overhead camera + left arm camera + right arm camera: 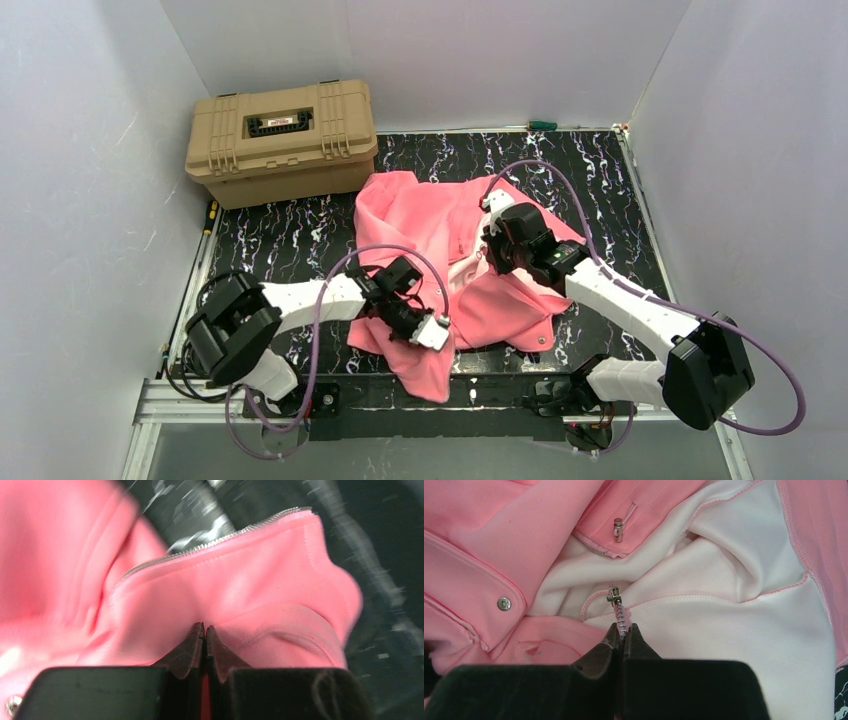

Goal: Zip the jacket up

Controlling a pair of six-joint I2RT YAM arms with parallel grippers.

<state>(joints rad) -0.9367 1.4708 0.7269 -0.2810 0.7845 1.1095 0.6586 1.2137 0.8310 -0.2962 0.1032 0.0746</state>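
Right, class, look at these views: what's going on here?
Two robot arms are working on a salmon-pink jacket lying on the black marbled table. The left claw is shut on a fold of pink fabric near a row of zipper teeth. The right claw is shut on a zipper strip, just behind its small metal end piece, beside exposed pale lining. The front lies open, not yet zipped. A tan case sits at the back left, apart.
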